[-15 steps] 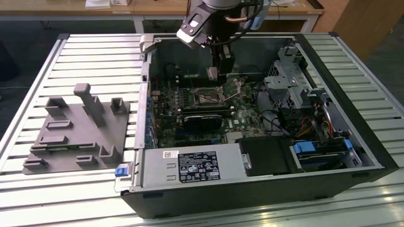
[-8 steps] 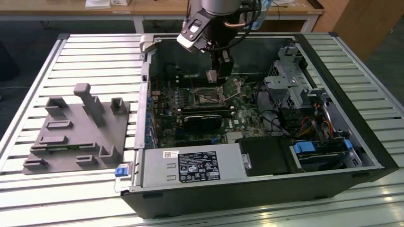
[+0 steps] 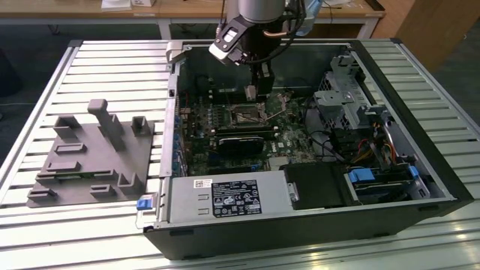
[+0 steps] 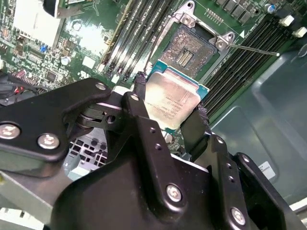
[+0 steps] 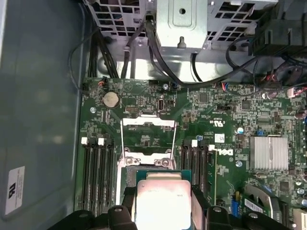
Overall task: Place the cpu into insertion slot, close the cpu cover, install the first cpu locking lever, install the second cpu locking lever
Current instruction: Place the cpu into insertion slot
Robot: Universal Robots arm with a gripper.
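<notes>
The hand (image 4: 171,101) is clamped on the cpu (image 4: 173,91) by two opposite edges, metal top facing the wrist. The bare socket (image 4: 190,47) lies just beyond it, and its cover (image 5: 147,121) is swung open farther back.

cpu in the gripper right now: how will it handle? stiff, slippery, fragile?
Likely stiff: the cpu is a flat plate with a metal top, showing no bend in the gripper. Probably light, being thin and small. Its smooth edges may slip or twist, since only narrow fingers pinch two sides above the open socket.
</notes>
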